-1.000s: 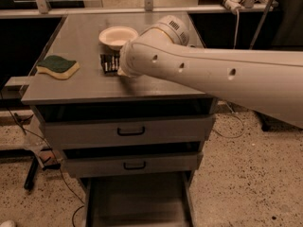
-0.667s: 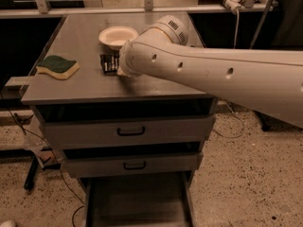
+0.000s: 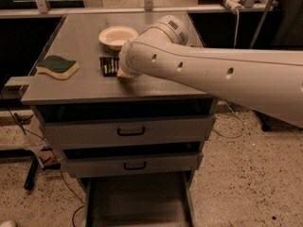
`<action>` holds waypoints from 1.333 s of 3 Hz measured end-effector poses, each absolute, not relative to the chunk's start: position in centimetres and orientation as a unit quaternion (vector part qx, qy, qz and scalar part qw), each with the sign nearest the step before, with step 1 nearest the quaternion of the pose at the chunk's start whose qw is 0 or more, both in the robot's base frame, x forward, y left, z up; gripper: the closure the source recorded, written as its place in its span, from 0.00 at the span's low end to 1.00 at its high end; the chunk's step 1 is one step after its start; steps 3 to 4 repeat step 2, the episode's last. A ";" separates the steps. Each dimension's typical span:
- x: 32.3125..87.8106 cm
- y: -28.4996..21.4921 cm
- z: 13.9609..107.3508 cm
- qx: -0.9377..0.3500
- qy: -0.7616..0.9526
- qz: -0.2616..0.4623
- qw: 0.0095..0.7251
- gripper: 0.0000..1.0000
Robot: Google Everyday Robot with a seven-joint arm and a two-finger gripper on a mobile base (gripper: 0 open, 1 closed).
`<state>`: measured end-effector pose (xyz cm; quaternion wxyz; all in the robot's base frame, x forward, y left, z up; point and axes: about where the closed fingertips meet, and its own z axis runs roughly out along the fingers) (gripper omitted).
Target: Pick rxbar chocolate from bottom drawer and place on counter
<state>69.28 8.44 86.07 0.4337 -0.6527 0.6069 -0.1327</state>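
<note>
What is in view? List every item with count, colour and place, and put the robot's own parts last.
counter: one, grey metal, top of the drawer cabinet.
bowl: one, white, on the counter towards the back.
sponge: one, green over yellow, at the counter's left edge.
rxbar chocolate: one, black with white print, lying flat on the counter in front of the bowl.
upper drawers: two, grey with black handles, below the counter.
bottom drawer: one, grey, pulled open at floor level.
arm: one, white, reaching in from the right over the counter.
gripper: one, mostly hidden under the arm's end, right beside the bar.
</note>
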 end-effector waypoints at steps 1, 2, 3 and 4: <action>69.3 8.4 86.1 -0.653 0.607 -0.133 0.434 0.11; 69.3 8.4 86.1 -0.653 0.607 -0.133 0.434 0.00; 69.3 8.4 86.1 -0.653 0.607 -0.133 0.434 0.00; 69.3 8.4 86.1 -0.653 0.607 -0.133 0.434 0.00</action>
